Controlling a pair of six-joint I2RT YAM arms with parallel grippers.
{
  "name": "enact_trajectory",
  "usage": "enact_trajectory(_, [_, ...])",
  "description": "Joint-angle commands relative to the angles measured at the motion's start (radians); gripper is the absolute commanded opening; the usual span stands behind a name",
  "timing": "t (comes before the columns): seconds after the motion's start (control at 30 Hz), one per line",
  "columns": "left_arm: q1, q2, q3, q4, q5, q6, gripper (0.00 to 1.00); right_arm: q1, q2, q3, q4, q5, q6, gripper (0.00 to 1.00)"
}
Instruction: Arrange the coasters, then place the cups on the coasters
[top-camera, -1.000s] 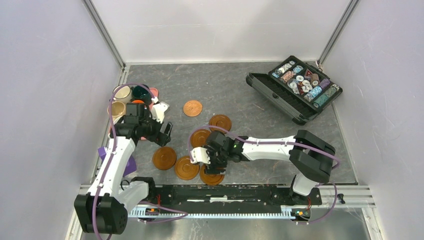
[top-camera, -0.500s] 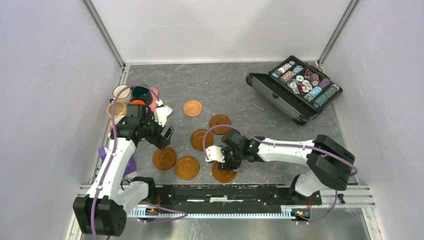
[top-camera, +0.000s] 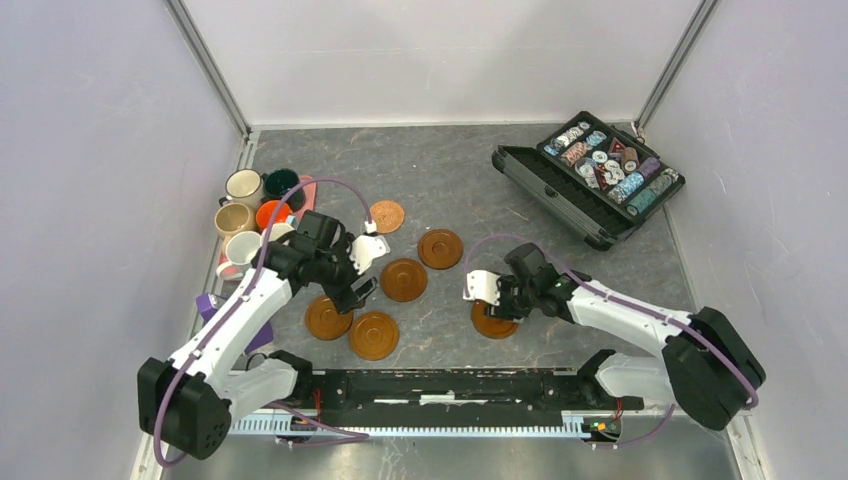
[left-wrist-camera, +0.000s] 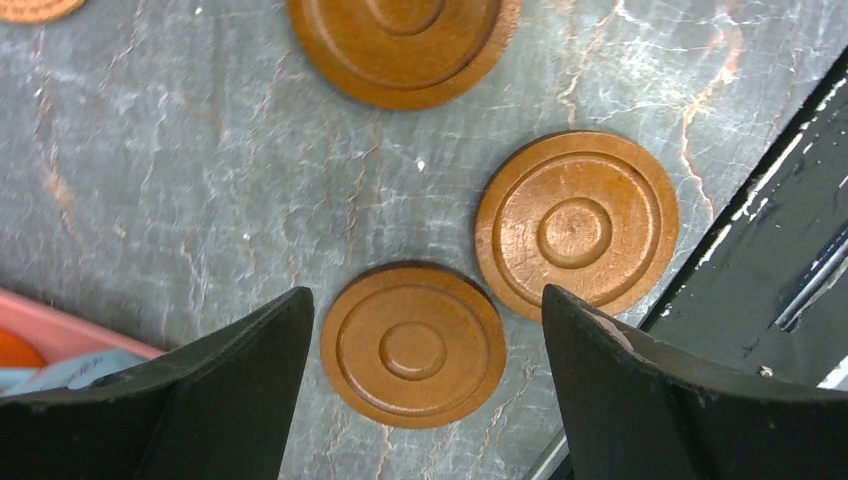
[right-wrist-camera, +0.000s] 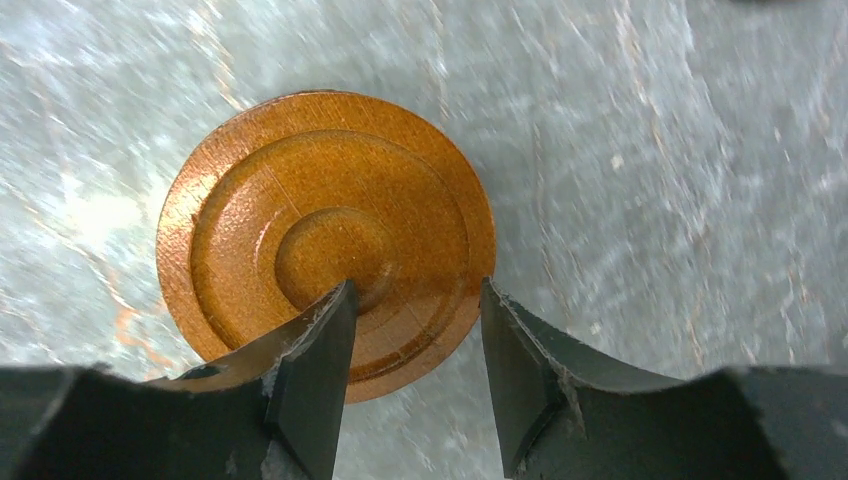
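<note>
Below our left claw (top-camera: 367, 271) the tabletop (top-camera: 450, 190) is crowded. One coaster (left-wrist-camera: 413, 345) lies under the wide gap between the fingers, with a second coaster (left-wrist-camera: 577, 225) just to its right and a third coaster (left-wrist-camera: 400, 40) ahead. Behind the claw to the left, a pink tray (left-wrist-camera: 60, 325) and the cups (top-camera: 243, 186) block the way. Our right claw (top-camera: 490, 303) sits over a lone coaster (right-wrist-camera: 320, 230) with bare tabletop on every side. The poker chip case (top-camera: 590, 180) stands well apart.

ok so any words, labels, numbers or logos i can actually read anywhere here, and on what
No readable text in any view.
poker chips in the case: patterned faces, too small to read.
coasters: only raised rings, no lettering.
mugs: no print visible.
</note>
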Motion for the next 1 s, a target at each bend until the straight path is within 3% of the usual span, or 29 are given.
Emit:
enact_trajectory(0.0, [-0.065, 0.043, -0.006, 0.051, 0.041, 0.083, 0.89, -0.113, -0.019, -0.090, -0.177, 0.160, -0.116, 0.55])
enact_trajectory(0.3, [-0.127, 0.173, 0.017, 0.171, -0.025, 0.058, 0.87, -0.254, -0.010, -0.064, -0.151, 0.215, -0.131, 0.54])
enact_trajectory(0.73, [-0.157, 0.414, 0.125, 0.393, -0.070, -0.092, 0.83, -0.256, 0.133, 0.081, -0.059, 0.186, -0.057, 0.54])
enact_trajectory(0.97, [-0.197, 0.616, 0.281, 0.518, -0.105, -0.240, 0.78, -0.257, 0.185, 0.136, -0.028, 0.185, -0.048, 0.52])
